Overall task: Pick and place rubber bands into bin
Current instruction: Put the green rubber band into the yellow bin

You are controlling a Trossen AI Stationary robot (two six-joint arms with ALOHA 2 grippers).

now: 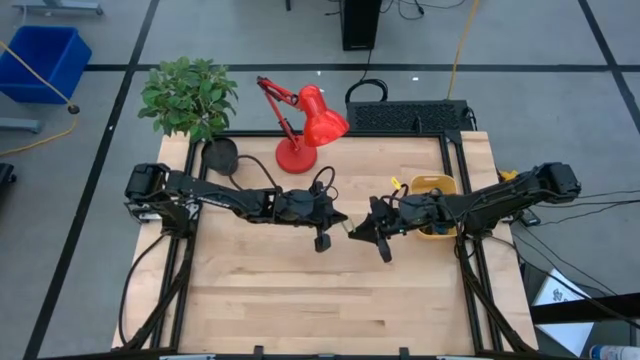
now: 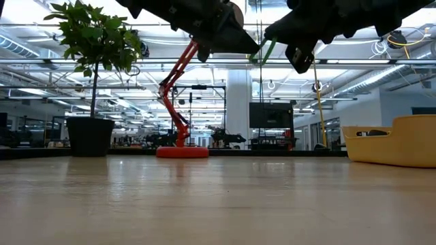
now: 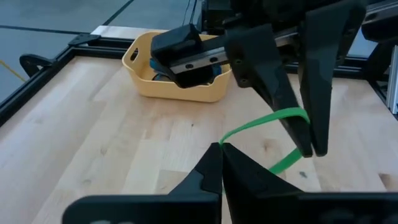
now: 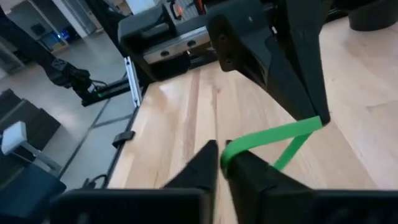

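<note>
Above the middle of the table, a green band is being held taut between two grippers, apparently for a handover in mid-air. It is being pinched at one end by the left gripper, fingers pressed together on it, and at the other is looped round a finger of the right gripper, which is still closing. The bin is sitting near the right edge, beneath the right arm, so the shorter carry is probably being given to that side.
</note>
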